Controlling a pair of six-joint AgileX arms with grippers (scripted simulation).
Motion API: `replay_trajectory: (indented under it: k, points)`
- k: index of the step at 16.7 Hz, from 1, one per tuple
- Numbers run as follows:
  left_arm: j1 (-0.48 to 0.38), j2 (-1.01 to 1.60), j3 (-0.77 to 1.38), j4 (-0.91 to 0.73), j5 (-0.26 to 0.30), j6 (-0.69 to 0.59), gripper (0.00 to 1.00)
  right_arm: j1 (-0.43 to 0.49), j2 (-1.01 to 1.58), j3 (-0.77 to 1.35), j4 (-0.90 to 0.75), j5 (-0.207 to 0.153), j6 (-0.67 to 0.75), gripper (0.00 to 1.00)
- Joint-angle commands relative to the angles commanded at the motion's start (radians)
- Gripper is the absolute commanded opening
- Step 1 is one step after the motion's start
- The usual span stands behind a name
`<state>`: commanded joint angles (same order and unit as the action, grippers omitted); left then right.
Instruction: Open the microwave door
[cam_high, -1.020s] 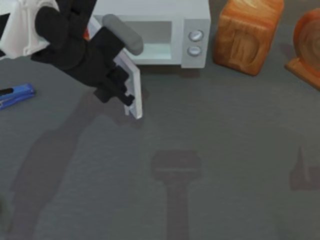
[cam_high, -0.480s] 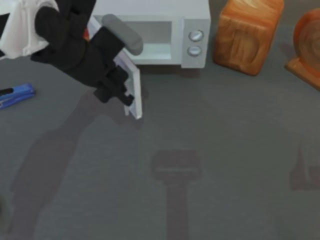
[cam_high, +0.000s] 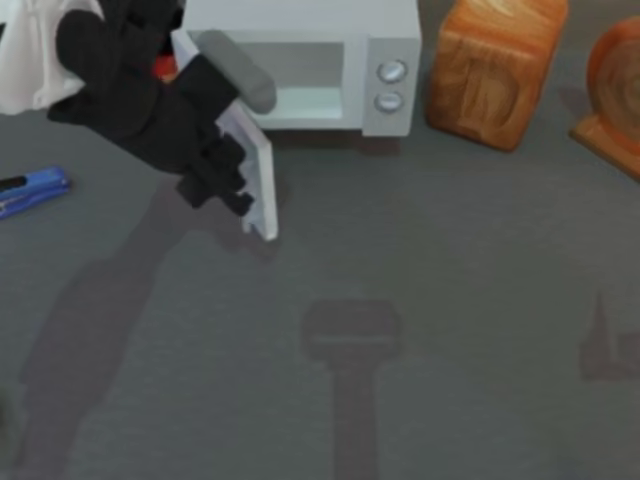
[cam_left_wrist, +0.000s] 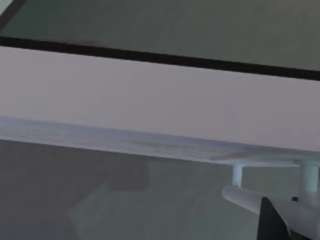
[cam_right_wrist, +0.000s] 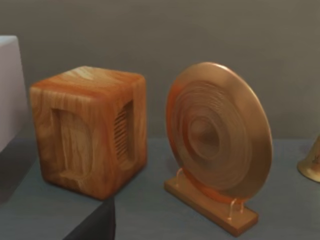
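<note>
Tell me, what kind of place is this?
Probably a pretend computer-made tabletop, not a real kitchen. A small white boxy microwave stands on a plain grey table beside an orange wooden block and a blue stapler, with a black left gripper at its door.

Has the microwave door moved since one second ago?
Yes. The microwave door swung slightly wider: its free edge shifted left, away from the grey knobs, pulled by the left claw.

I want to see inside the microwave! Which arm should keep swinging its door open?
The left. Its tool is already at the handle edge of the microwave door, which stands swung out from the microwave. The right arm is not in the top view; its camera faces the wooden block farther right.
</note>
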<state>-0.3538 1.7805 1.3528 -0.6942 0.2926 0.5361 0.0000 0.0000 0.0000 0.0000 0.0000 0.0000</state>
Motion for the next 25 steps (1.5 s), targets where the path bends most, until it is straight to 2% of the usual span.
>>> replay_trajectory:
  k: [3,25]
  points:
    - [0.019,-0.004,-0.003,-0.013,0.018,0.045,0.00,0.000,0.000,0.000,0.000,0.000,0.000,1.00]
    - [0.019,-0.004,-0.003,-0.013,0.019,0.046,0.00,0.000,0.000,0.000,0.000,0.000,0.000,1.00]
